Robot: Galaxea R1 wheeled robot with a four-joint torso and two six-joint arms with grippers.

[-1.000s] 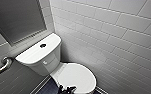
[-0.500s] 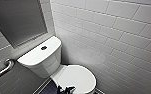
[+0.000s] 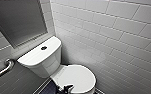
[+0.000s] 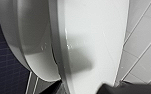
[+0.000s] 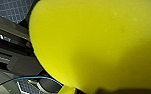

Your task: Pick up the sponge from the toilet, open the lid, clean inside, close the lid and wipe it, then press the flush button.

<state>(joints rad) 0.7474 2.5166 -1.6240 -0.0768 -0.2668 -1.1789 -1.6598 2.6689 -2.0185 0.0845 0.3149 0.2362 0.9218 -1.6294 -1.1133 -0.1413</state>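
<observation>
Yellow sponge (image 5: 96, 45), seemingly clamped in the right claw, may slip loose when later dragged across the glossy lid (image 3: 77, 77), lower centre.

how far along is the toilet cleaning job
Done: the sponge is off the toilet, up at the right wrist. In hand: the lid lies shut; whether the inside was cleaned can't be told. Left: at least pressing the flush button.

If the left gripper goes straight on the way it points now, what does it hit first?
Most likely the closed lid: the left gripper is at the lid's edge, with its fingers on either side of it. Depth is hard to judge, so take it slowly.
</observation>
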